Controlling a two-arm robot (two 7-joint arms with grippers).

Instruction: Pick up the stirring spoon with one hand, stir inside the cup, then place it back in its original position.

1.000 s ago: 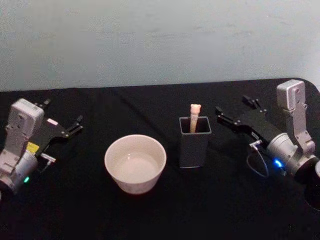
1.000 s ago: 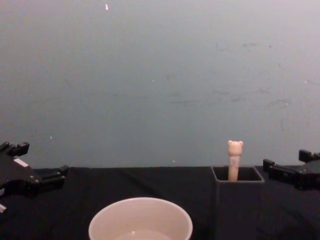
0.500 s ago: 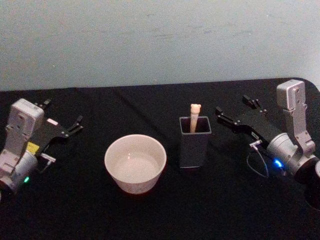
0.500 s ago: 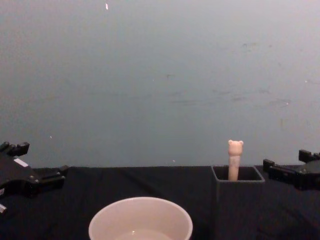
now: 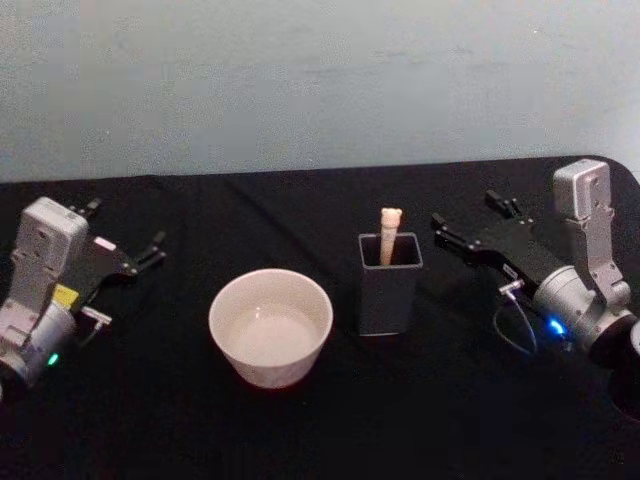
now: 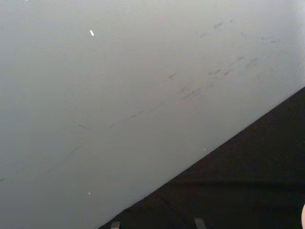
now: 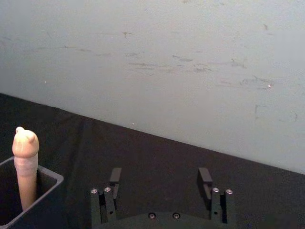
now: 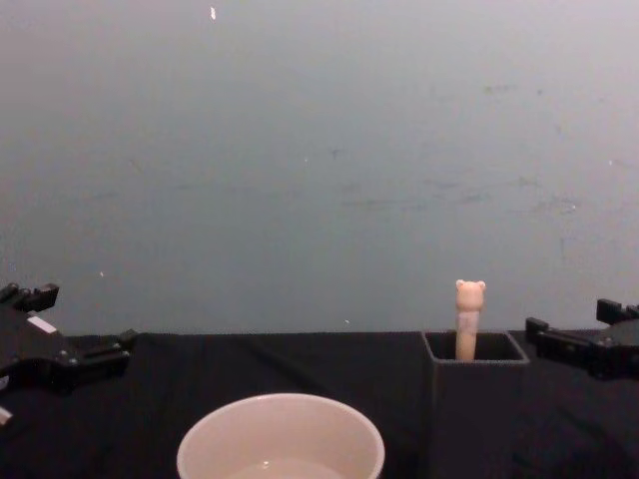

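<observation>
The stirring spoon (image 5: 390, 232) stands upright in the dark grey square holder (image 5: 388, 295), its peach bear-topped handle (image 8: 469, 317) poking above the rim; its bowl is hidden inside. The cream-white cup (image 5: 270, 325) sits just left of the holder on the black table. My right gripper (image 5: 465, 210) hovers open to the right of the holder, pointing past it, with nothing between its fingers (image 7: 114, 177). In the right wrist view the spoon (image 7: 25, 160) stands off to one side of that gripper. My left gripper (image 5: 125, 225) hovers open at the far left, well away from the cup.
A black cloth (image 5: 330, 430) covers the table, with a pale grey-blue wall (image 8: 319, 150) right behind it. Open cloth lies in front of the cup and between each gripper and the two vessels. The table's right rear corner (image 5: 625, 170) is close to the right arm.
</observation>
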